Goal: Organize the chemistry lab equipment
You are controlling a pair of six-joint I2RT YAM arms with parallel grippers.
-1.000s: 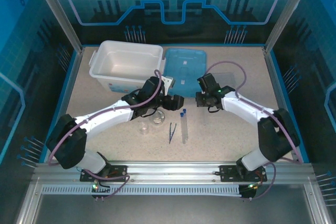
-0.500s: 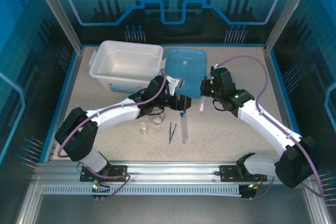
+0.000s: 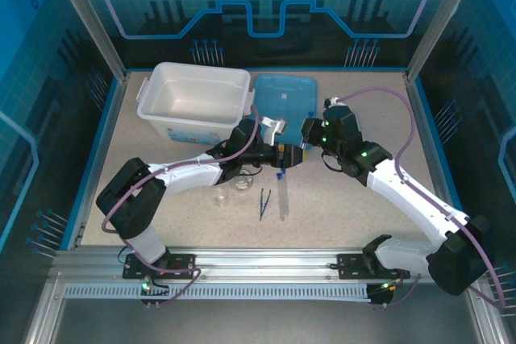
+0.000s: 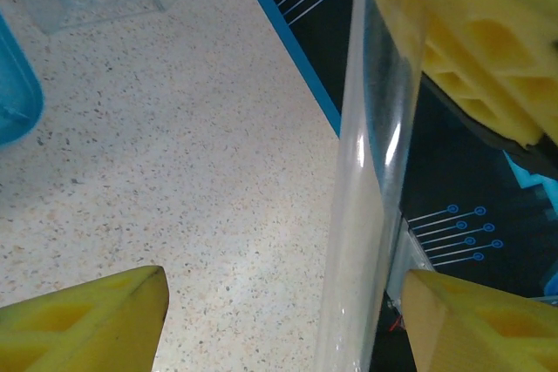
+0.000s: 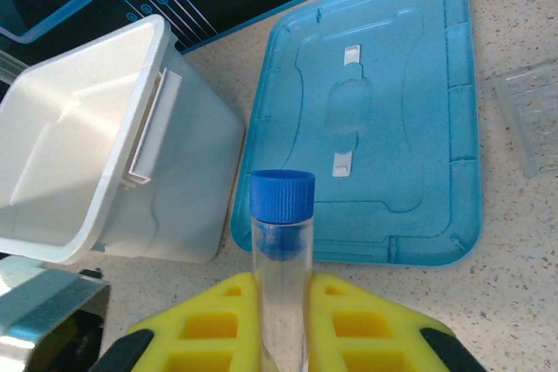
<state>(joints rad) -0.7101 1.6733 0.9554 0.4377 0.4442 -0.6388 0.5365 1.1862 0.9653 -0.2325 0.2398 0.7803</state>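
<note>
Blue-capped tube (image 5: 282,285) is above mid-table (image 3: 355,207), pinched in the right tool (image 5: 281,324)! The left tool (image 4: 279,320) is spread wide, straddling the glass. Lid (image 5: 384,111) at twelve o'clock, tub (image 5: 78,145) at ten, second tube (image 3: 282,197) lying at six.

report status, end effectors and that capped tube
Right end effector shut on blue-capped tube. Left end effector open, fingers either side of it. White tub, blue lid beyond, not blocking.

Speckled table (image 3: 355,207), white tub (image 3: 193,98), blue lid (image 3: 284,96), flask (image 3: 242,185), beaker (image 3: 220,196), tweezers (image 3: 264,203), capped tubes (image 3: 282,199)
</note>
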